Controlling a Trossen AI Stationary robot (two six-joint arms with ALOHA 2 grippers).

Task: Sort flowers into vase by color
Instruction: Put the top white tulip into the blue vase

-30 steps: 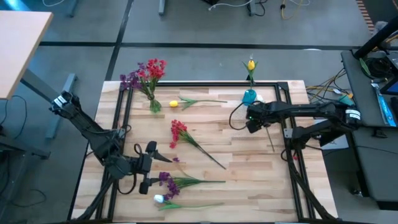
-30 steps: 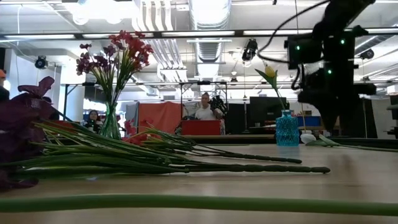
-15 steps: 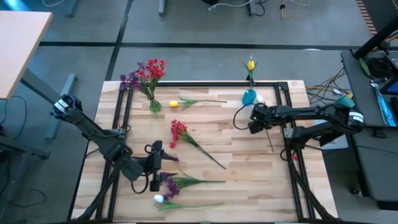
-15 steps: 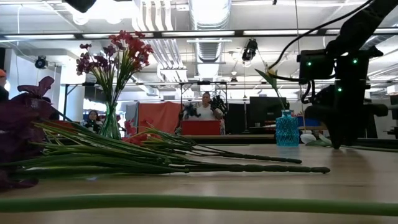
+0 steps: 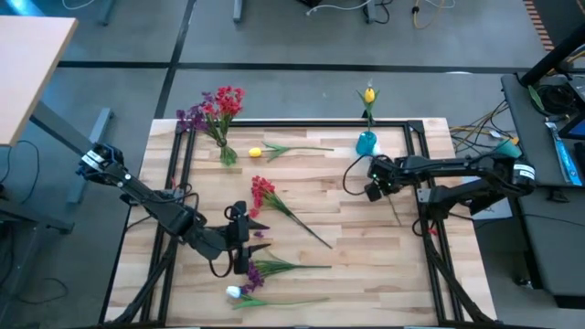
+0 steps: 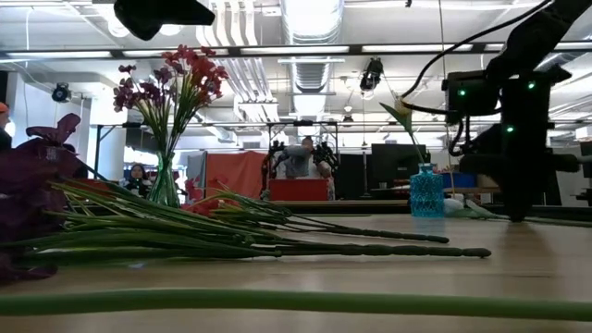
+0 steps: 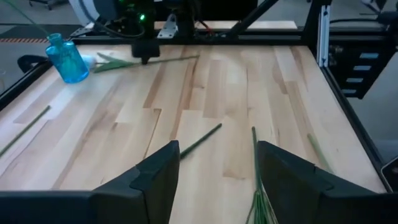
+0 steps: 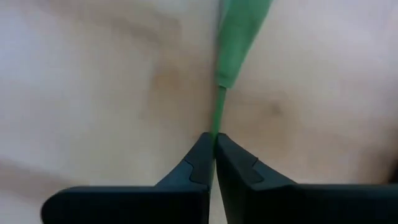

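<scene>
From the high view, the wooden table (image 5: 356, 228) is sitting in the middle of the frame, edged by a black rail frame (image 5: 187, 164) along its left, right and upper sides. The left gripper (image 5: 245, 239) is hovering at lower centre with its fingers apart, between a loose red flower (image 5: 262, 192) just above it and a purple flower (image 5: 249, 268) just below; a white tulip (image 5: 235, 292) is lying close to the lower edge. Open wood is showing in the lower right of the table. The right gripper (image 5: 373, 179) is sitting right of centre, just below the blue vase (image 5: 366, 143) holding a yellow tulip (image 5: 368, 94). A clear vase (image 5: 226, 152) with red and purple blooms is standing at upper left, a loose yellow tulip (image 5: 256, 153) beside it.

The low view is showing stems (image 6: 277, 242) lying flat across the left foreground, the clear vase (image 6: 165, 180) rising at left, the blue vase (image 6: 427, 191) at right, and the right gripper (image 6: 518, 218) pointing down to the tabletop, something the overhead cannot confirm. People are sitting far behind.

The left wrist view is looking between two separated fingers (image 7: 155, 177) over planks with green stems lying on them toward the blue vase (image 7: 67, 59) at upper left.

Only the right wrist view is showing the fingers (image 8: 198, 163) pressed together on a thin green stem (image 8: 219, 115).
</scene>
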